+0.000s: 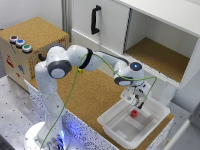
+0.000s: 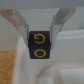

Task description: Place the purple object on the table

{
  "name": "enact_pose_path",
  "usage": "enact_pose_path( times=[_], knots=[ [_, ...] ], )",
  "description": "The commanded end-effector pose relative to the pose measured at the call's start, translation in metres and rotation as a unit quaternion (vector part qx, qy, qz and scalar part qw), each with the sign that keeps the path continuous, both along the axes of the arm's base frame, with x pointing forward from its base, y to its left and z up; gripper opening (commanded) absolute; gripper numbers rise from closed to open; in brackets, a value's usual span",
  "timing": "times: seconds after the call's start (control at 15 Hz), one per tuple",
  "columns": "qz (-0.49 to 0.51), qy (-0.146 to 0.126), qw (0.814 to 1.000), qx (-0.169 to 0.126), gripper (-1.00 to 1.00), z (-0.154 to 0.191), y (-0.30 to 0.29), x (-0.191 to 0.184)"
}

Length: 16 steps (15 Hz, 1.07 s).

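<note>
End effector (image 1: 136,101) clenched on purple block (image 2: 40,44), block pinched between fingers (image 2: 20,27), yellow marking facing wrist camera. White bin (image 1: 161,111) directly beneath, red object (image 1: 134,114) inside. Judgement: carry block sideways clear of bin rim, lower onto bare cork worktop (image 1: 95,95), release only once seated flat.

I count one arm (image 1: 75,62), one gripper (image 1: 136,101), one purple cube (image 2: 39,44), one small red object (image 1: 133,113), one white tray (image 1: 112,120), three buttons (image 1: 20,43) on one box (image 1: 37,30), one cabinet (image 1: 150,25), one table (image 1: 95,95).
</note>
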<state>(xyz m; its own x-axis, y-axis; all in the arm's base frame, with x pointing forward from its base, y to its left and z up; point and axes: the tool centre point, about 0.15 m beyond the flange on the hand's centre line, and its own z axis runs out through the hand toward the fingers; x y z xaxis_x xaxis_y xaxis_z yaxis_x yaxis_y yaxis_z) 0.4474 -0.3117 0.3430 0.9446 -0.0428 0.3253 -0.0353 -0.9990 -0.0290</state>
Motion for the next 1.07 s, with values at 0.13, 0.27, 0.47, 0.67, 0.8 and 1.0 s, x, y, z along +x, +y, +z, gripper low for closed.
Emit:
enact_pose_path(
  times=[0.13,0.27,0.47,0.67,0.8,1.0],
  knots=[
    [0.001,-0.027,0.999,-0.019,-1.0,0.02,0.133,-0.022],
    [0.005,-0.019,1.0,-0.024,-1.0,0.011,0.153,-0.021],
    [0.006,0.016,0.999,-0.044,-1.0,-0.014,0.171,-0.022],
    [-0.003,0.044,0.998,-0.049,-1.0,-0.046,0.173,-0.025],
    [-0.006,0.052,0.997,-0.048,-1.0,-0.069,0.169,-0.022],
    [0.008,0.064,0.997,-0.036,-1.0,-0.097,0.168,-0.014]
  ],
)
